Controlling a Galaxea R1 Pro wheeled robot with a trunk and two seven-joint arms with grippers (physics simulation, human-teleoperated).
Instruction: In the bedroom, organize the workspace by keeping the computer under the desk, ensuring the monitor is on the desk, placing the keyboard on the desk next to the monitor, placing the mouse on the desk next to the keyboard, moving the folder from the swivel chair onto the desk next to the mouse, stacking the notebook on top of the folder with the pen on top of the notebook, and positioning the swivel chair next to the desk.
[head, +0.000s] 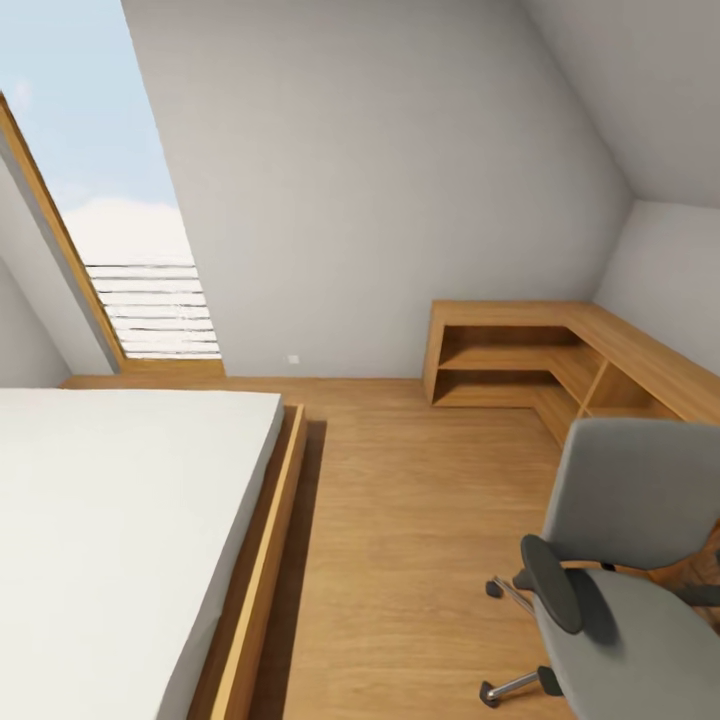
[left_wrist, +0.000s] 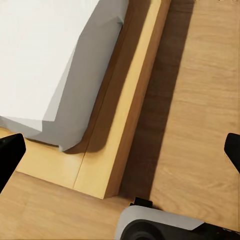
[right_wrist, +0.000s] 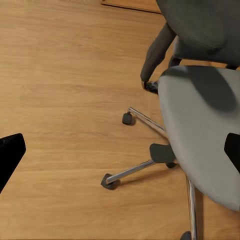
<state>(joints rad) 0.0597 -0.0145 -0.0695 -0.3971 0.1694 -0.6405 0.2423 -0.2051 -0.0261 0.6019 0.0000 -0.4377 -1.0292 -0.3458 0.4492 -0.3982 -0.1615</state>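
swivel chair (head: 640, 580) seat bare | bed (head: 110, 540) left | both grippers' fingertips spread wide, nothing held

Swivel chair (head: 640, 560) at the head view's lower right, grey seat bare and backrest upright, round black armrest on its near side, chrome star legs on black casters splayed over the wooden floor, standing just in front of the light wooden corner shelving.
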